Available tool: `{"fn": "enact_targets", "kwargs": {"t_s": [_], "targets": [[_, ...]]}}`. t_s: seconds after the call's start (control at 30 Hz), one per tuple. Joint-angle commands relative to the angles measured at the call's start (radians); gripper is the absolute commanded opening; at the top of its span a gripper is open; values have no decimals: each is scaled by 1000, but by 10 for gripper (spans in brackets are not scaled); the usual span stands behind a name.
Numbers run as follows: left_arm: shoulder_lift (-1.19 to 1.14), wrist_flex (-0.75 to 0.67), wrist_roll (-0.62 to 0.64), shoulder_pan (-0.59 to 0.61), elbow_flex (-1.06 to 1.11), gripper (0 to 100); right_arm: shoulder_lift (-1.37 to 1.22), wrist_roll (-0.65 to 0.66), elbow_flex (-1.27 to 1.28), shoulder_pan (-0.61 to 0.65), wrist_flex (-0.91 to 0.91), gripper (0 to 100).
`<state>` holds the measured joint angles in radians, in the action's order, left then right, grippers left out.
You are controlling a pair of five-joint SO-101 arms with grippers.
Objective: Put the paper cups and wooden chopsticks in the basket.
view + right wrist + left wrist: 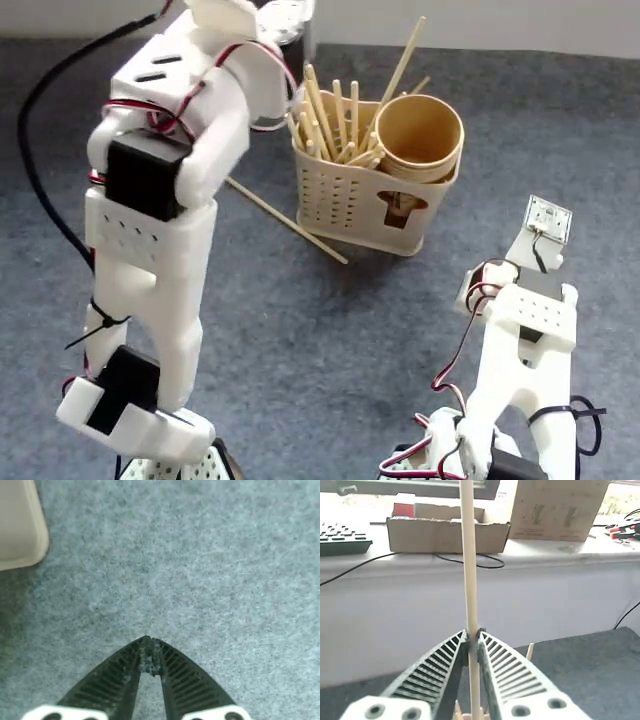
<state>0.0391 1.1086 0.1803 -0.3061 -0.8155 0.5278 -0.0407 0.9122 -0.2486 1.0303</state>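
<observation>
Left gripper (472, 636) clenched on a chopstick (468, 555), right gripper (149, 645) closed empty, high view adds basket (340, 205), stray chopstick (290, 222) beside it

This looks like a small robotics lab or workroom, part office. A long white ledge (545, 555) below a window carries a black keyboard (342, 539), an open cardboard box (445, 532), a taller carton (560, 507), a loose black cable (475, 562) and red-handled tools (625, 530). The surface (330, 340) is covered in grey felt-like carpet — on it stands a white robot arm (150, 250) with bare wiring.
</observation>
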Motion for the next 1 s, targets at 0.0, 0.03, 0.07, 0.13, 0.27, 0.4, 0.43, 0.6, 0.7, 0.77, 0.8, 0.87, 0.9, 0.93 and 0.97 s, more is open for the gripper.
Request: {"fn": "enact_targets", "kwargs": {"t_s": [0.0, 0.03, 0.07, 0.13, 0.27, 0.4, 0.43, 0.6, 0.7, 0.77, 0.8, 0.87, 0.9, 0.93, 0.97], "targets": [[45, -63, 12, -82, -39, 6, 24, -2, -4, 10, -16, 5], [45, -58, 12, -91, -38, 6, 24, -2, -4, 10, -16, 5], [45, -54, 12, -101, -38, 6, 24, -2, -4, 10, -16, 5], [42, -57, 12, -113, -35, 6, 24, -2, -4, 10, -16, 5], [45, -104, 11, -111, 25, 6, 24, -2, -4, 12, -16, 5], [61, -110, 11, -117, 54, 6, 24, -2, -4, 12, -16, 5], [71, -110, 11, -122, 56, 6, 24, -2, -4, 10, -16, 5], [199, -115, 11, -151, 217, 6, 24, -2, -4, 10, -16, 5], [329, -184, 5, -151, 424, 6, 22, -2, -4, 12, -16, 5], [409, -336, 3, -140, 591, 6, 22, -2, -4, 12, -16, 5], [444, -439, 3, -133, 685, 6, 22, -2, -4, 12, -16, 5], [503, -657, 5, -105, 863, 6, 22, -2, -4, 12, -16, 5], [522, -760, 6, -99, 938, 6, 22, -2, -4, 12, -16, 5], [539, -855, 6, -94, 1007, 6, 22, -2, -4, 12, -16, 5], [547, -924, 6, -93, 1046, 6, 22, -2, -4, 12, -16, 5]]}}
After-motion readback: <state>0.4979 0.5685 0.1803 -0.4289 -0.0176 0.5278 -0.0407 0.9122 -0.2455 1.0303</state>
